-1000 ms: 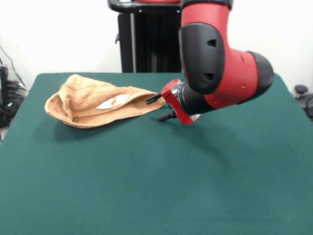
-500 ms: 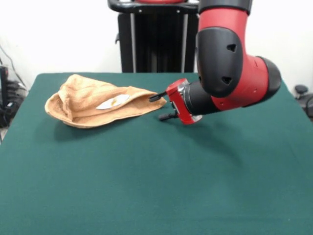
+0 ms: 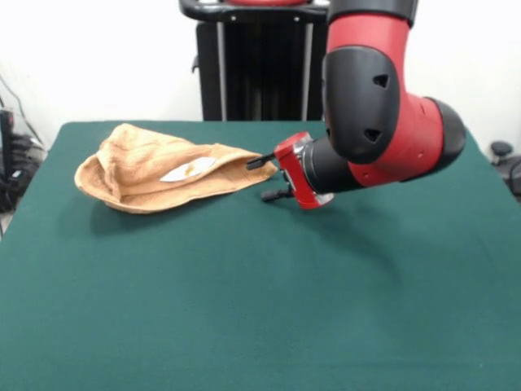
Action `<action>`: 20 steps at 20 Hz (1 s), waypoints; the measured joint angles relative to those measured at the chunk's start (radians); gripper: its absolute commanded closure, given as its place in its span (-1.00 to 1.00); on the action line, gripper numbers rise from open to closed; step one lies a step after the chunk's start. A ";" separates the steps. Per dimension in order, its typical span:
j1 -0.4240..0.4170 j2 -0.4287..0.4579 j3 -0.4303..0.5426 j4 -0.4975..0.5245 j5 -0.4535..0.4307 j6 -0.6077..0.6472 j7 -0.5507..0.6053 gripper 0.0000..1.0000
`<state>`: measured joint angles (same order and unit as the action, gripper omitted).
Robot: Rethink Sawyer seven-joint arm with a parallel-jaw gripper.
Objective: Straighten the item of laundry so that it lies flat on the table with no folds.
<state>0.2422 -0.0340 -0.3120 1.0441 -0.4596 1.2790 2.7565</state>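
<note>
The light orange-tan towel (image 3: 163,169) lies folded over and bunched at the far left of the green table (image 3: 260,301), its white label (image 3: 187,169) showing on top. One corner tapers to a point toward the right. My gripper (image 3: 265,178) lies nearly level, pointing left at that corner. Its two black fingers (image 3: 259,161) are spread apart, open and empty, with the upper one at the tip of the towel corner.
The red and black arm (image 3: 383,122) hangs over the right middle of the table. The black pedestal (image 3: 252,65) stands behind the far edge. Cables and dark gear (image 3: 12,163) sit off the table's left side.
The arm swung to the right between the first two frames, then eased slightly back left. The gripper stays at the towel's right corner. The towel has not moved.
</note>
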 measured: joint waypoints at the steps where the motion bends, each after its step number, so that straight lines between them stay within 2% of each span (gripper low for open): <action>1: 0.000 0.003 -0.001 -0.004 0.001 0.004 0.000 -1.00; 20: 0.066 0.182 -0.135 -0.183 -0.007 0.152 0.000 -1.00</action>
<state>0.3080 0.1480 -0.4474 0.8608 -0.4663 1.4309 2.7567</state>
